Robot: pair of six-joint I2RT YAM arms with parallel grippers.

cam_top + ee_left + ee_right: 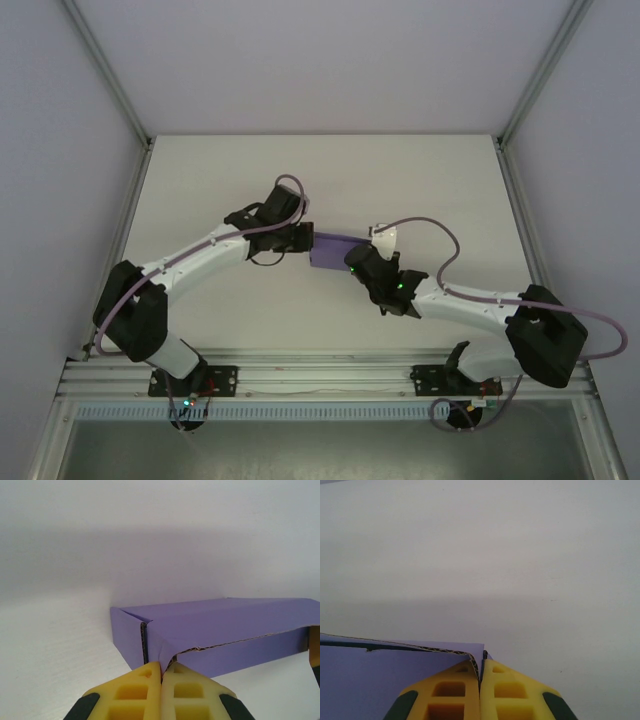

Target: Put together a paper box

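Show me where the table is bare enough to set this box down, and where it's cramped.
Widest bare patch: the table between the purple paper box and the back wall. A second lies between the box and the front rail. Crowded: the middle, where the left claw and right claw pinch the box's ends.

paper box [333,250] on table [320,170] between left end effector [308,240], right end effector [352,262]
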